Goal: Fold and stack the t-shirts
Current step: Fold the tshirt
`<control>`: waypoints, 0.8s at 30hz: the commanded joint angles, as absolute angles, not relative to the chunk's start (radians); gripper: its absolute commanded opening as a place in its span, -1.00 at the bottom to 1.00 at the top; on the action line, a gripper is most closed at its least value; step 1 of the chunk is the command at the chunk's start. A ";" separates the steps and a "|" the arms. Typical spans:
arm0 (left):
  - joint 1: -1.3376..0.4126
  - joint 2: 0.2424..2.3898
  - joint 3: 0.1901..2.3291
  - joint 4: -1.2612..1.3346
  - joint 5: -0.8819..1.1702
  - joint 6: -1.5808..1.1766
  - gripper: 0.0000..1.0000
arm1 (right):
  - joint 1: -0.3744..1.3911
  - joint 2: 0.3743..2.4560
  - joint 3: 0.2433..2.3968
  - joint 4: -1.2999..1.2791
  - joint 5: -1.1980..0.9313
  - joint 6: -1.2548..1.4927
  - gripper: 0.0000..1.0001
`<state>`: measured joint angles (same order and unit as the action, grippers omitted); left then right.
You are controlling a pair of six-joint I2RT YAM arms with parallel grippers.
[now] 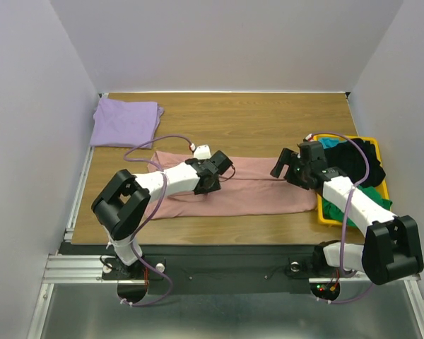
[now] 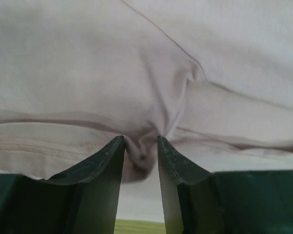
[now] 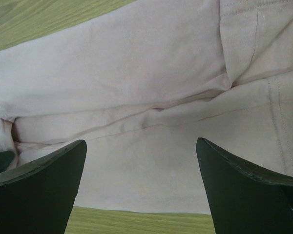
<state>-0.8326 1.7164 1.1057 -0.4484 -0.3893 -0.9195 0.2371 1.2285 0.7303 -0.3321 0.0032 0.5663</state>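
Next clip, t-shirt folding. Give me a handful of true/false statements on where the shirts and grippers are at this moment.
1. The left gripper is letting go of a fold of the pink t-shirt. True.
2. The right gripper is shut on fabric. False: its jaws stand wide open over the pink t-shirt.
3. The yellow bin holds black, green and teal clothes. True.
4. The lavender t-shirt lies in the yellow bin. False: it lies folded at the table's far left corner.

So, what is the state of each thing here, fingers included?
pink t-shirt, laid out long on the table, not yet folded small
lavender t-shirt, folded, at the far left corner
yellow bin, full of crumpled shirts
left fingers, opening, letting go of a pinch of the pink t-shirt
right fingers, wide open above the pink t-shirt, holding nothing
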 commanded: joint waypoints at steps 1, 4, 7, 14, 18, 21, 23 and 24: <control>-0.893 1.655 1.078 -0.517 -0.379 -1.002 0.42 | 0.241 1.198 0.721 -0.314 0.005 0.569 1.00; -0.972 1.615 1.081 -0.546 -0.387 -1.034 0.87 | 0.241 1.192 0.721 -0.314 0.006 0.561 1.00; -1.032 1.548 1.092 -0.558 -0.411 -1.049 0.97 | 0.241 1.177 0.723 -0.313 -0.023 0.548 1.00; -0.985 1.375 1.051 -0.517 -0.503 -0.977 0.97 | 0.241 1.201 0.773 -0.313 -0.017 0.505 1.00; -0.820 1.324 0.967 -0.308 -0.433 -0.853 0.97 | 0.241 1.308 0.868 -0.308 0.023 0.473 1.00; -0.701 1.357 0.917 -0.201 -0.319 -0.778 0.97 | 0.241 1.432 0.942 -0.301 0.055 0.462 1.00; -0.637 1.396 0.916 -0.186 -0.296 -0.762 0.97 | 0.241 1.501 1.005 -0.287 0.067 0.443 1.00; -0.623 1.440 0.925 -0.184 -0.292 -0.758 0.97 | 0.241 1.561 1.023 -0.287 0.067 0.445 1.00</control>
<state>-0.6792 1.3674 0.9394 -0.2802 -0.3557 -0.8448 0.2371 1.4544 0.9386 -0.3210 0.0242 0.4839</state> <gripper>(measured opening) 0.985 0.998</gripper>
